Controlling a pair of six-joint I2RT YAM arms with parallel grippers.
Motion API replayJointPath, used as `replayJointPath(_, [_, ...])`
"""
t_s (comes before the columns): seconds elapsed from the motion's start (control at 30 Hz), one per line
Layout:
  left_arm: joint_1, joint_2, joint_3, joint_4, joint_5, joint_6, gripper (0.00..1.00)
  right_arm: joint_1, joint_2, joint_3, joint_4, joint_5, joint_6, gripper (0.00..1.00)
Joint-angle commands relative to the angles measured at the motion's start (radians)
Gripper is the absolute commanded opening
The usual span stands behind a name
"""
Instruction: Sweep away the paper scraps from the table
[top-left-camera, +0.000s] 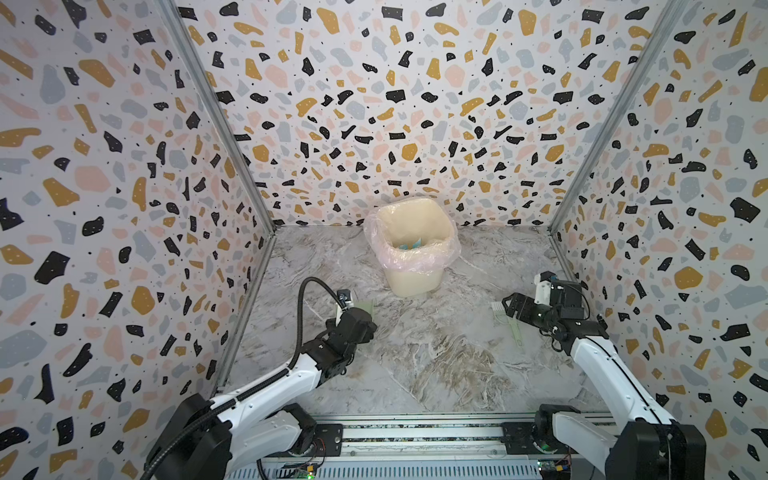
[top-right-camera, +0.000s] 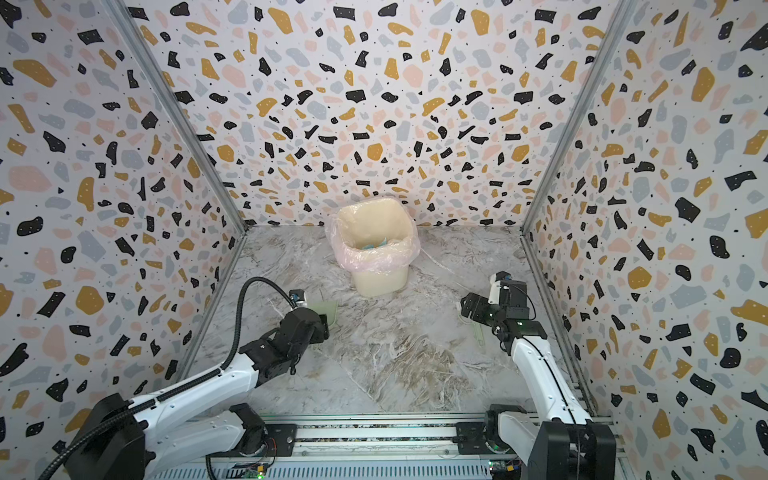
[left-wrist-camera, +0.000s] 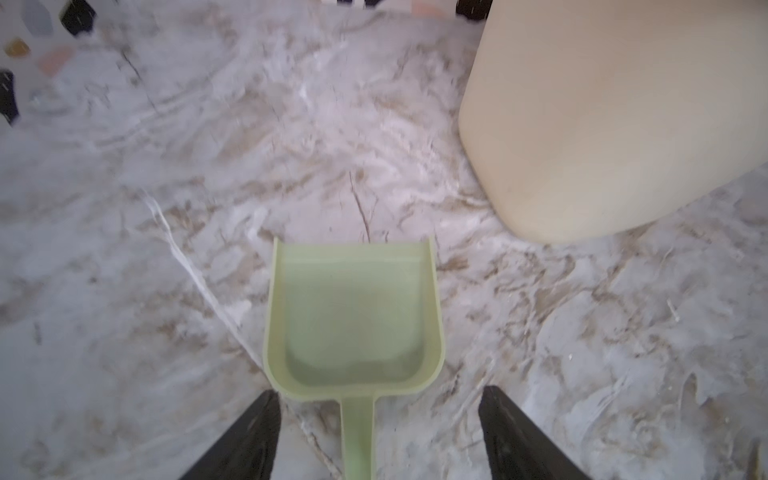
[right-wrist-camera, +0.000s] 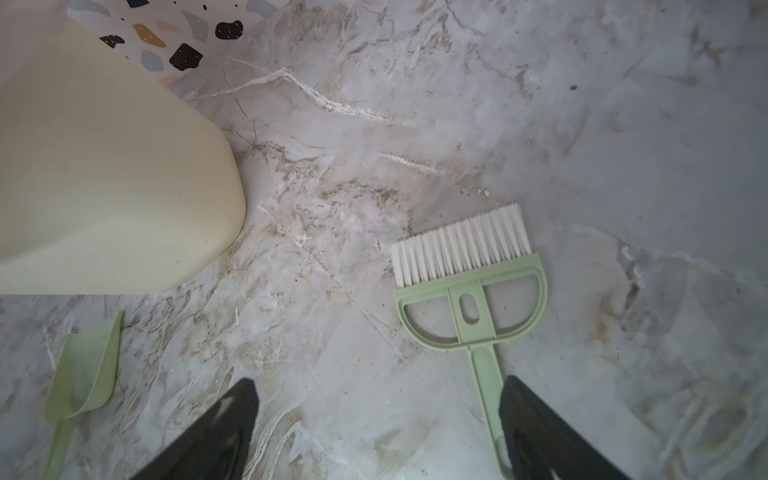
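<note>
The only paper scraps (top-left-camera: 409, 245) I see are light blue bits lying inside the lined bin, seen again in a top view (top-right-camera: 376, 245); none show on the marble table (top-left-camera: 436, 353). My left gripper (left-wrist-camera: 380, 398) is open, a finger on each side of the pale green dustpan's (left-wrist-camera: 353, 316) handle without touching it. The dustpan lies flat and empty. My right gripper (right-wrist-camera: 380, 384) is open over the green brush (right-wrist-camera: 469, 291), which lies flat with its handle close beside one finger. In both top views the left gripper (top-left-camera: 360, 323) and right gripper (top-left-camera: 509, 305) hover low.
The cream bin (top-left-camera: 411, 249) with a pink liner stands at the back middle, close to the dustpan (top-left-camera: 365, 309) and left of the brush (top-left-camera: 505, 320). Terrazzo walls close in on three sides. The arms' rail (top-left-camera: 415, 432) runs along the front edge.
</note>
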Motion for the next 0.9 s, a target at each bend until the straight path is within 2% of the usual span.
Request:
replayJointPath(0.0, [0.022,-0.004,0.056,0.021,-0.111,0.171,0.83,0.015,0.026,0.014,0.135,0.065,-0.106,0.98])
replayJointPath(0.17, [0.120,-0.005,0.072,0.119,-0.133,0.317,0.92,0.044,0.124,-0.008,0.299,0.147,-0.184,0.99])
replayJointPath(0.3, [0.189,-0.020,0.026,0.271,-0.152,0.433,1.00,0.076,0.163,-0.102,0.527,0.238,-0.245,0.99])
replayJointPath(0.43, [0.268,-0.019,-0.069,0.458,-0.130,0.506,1.00,0.092,0.174,-0.230,0.792,0.257,-0.329,0.99])
replayJointPath(0.53, [0.322,-0.007,-0.162,0.610,-0.093,0.547,1.00,0.091,0.185,-0.309,0.954,0.238,-0.376,0.99])
replayJointPath(0.67, [0.395,0.005,-0.234,0.781,-0.032,0.533,1.00,0.097,0.193,-0.442,1.239,0.186,-0.422,0.99])
replayJointPath(0.87, [0.424,0.109,-0.334,1.069,-0.028,0.569,1.00,0.102,0.256,-0.483,1.391,0.177,-0.442,0.99])
